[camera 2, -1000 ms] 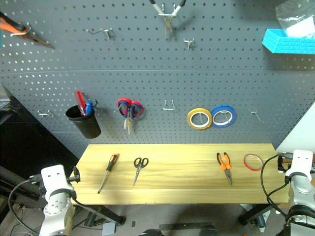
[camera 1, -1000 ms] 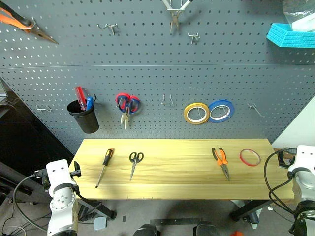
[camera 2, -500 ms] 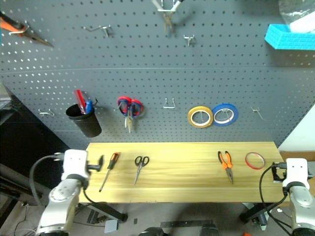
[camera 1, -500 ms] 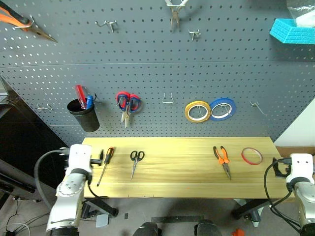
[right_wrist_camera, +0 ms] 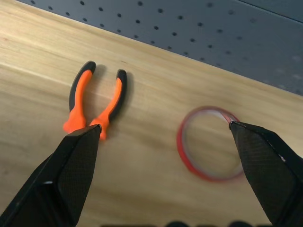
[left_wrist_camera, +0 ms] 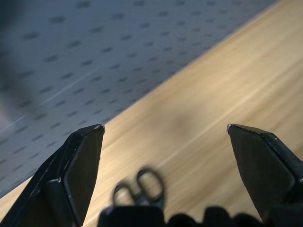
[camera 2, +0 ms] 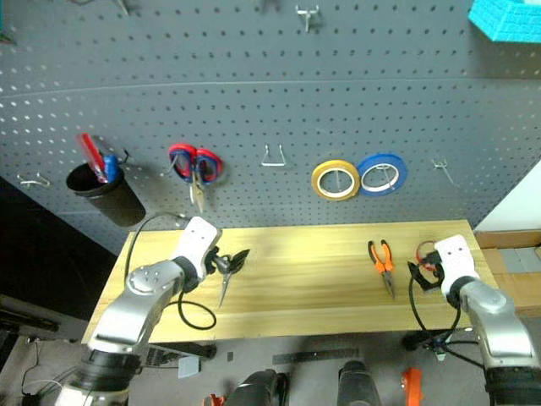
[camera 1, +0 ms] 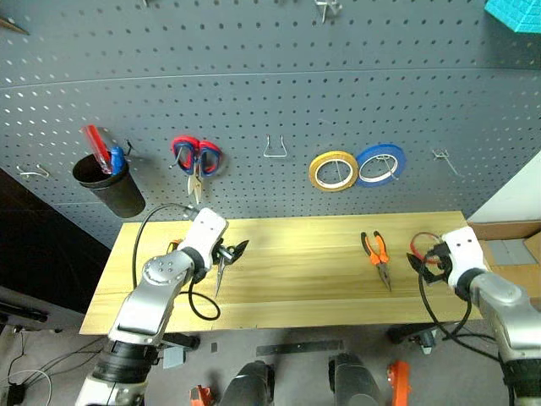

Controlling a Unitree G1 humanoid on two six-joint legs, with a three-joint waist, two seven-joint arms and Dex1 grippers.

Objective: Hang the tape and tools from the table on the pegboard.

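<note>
Overhead, both hands hover over the desk [camera 1: 296,283], the left hand [camera 1: 232,252] spread above the black scissors [left_wrist_camera: 141,188] in its wrist view, the right hand [camera 1: 420,260] spread around the red tape [right_wrist_camera: 210,143] beside the pliers [right_wrist_camera: 90,106]; no writing is readable.

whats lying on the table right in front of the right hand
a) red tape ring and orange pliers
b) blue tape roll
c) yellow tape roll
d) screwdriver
a: the right wrist view shows the open right hand pointing at the red tape ring and the orange pliers, both flat on the table.
</note>
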